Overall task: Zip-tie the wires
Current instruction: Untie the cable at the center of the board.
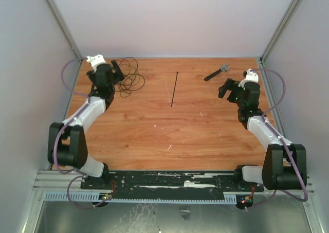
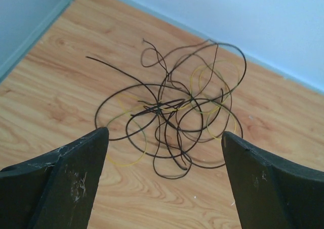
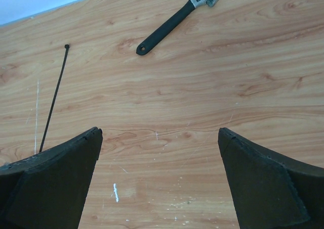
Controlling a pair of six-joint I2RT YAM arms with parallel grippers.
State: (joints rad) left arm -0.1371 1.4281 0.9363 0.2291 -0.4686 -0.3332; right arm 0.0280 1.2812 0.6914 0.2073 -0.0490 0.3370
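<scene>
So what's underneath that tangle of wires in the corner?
Only the bare wooden table shows through the loops of the wires. Where the strands cross densely at the middle, anything tiny beneath would be hidden.

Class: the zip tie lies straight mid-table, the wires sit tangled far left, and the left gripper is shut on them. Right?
No: the left gripper is open and holds nothing, with the wires lying loose ahead of it, as the left wrist view shows. The rest stands.

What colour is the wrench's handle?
The wrench handle is black; the right wrist view shows it best.
</scene>
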